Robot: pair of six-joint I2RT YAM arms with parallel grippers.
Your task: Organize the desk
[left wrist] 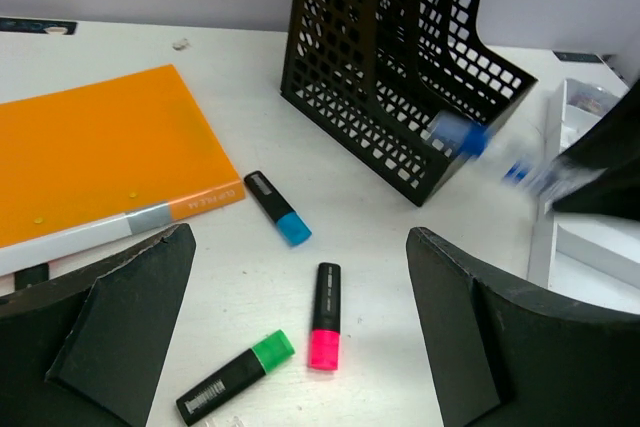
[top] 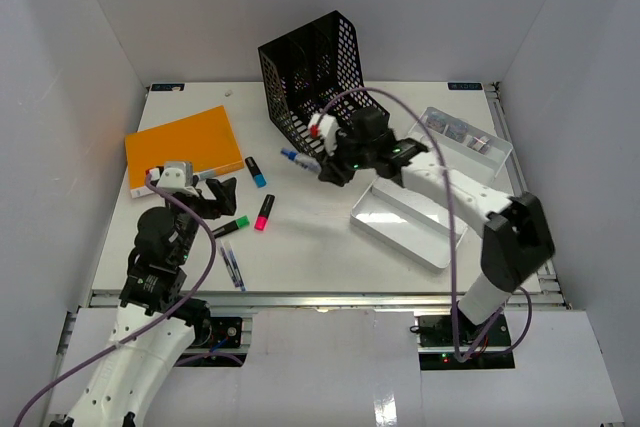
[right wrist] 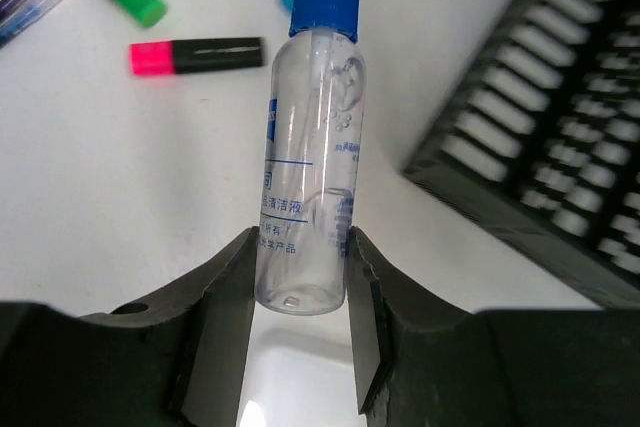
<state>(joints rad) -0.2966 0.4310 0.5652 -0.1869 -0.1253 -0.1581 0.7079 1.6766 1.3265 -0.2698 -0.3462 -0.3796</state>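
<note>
Clear plastic with a blue collar: this is the spray bottle (right wrist: 310, 127) that the right pincer (right wrist: 300, 242) holds. Its two fingers are closed on the lower part of the bottle's body, so the jaws stand partly open around it. The top of the bottle is cut off by the edge of the wrist view, and the print on its label is too small to read. The bottle does not touch the surface under it.

To the right of this pincer a black mesh file holder (left wrist: 400, 67) stands, blurred in the wrist view. Beyond the fingers, to the left, lies a pink highlighter (left wrist: 324, 315).

The left pincer (left wrist: 300, 242) is opened wide and holds nothing. Between and ahead of its fingers lie the pink one, a blue highlighter (left wrist: 278, 208) and a green highlighter (left wrist: 236, 377). An orange folder (left wrist: 100, 157) lies ahead to its left. From here the bottle is only a blurred smear beside the holder.

Under both pincers is the desk (top: 320, 247), white and flat, with an aluminium rail at the near edge. A silver tray (top: 405, 225) lies on it below the right arm, and a clear box (top: 465, 137) sits further right, its contents too small to make out. Plain white walls (top: 80, 67) close the desk on three sides.
</note>
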